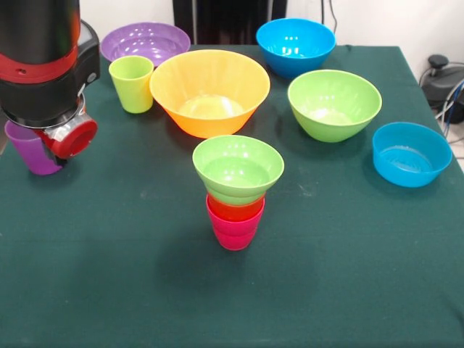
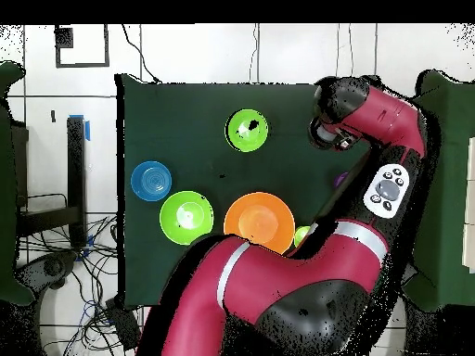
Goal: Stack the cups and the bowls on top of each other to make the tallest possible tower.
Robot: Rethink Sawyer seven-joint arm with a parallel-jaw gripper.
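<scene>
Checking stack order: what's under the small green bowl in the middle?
The small green bowl sits on an orange cup, only its rim band showing, nested in the red-pink cup standing on the table. The cups' insides are covered by the bowl.

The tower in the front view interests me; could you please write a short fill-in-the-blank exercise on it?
1. The tower's lowest piece is the ___ cup.
2. Its top piece is a small lime green ___.
3. The cup beside the large orange-yellow bowl is lime ___.
4. The arm's end partly hides the ___ cup.

Missing: red-pink; bowl; green; purple
</scene>
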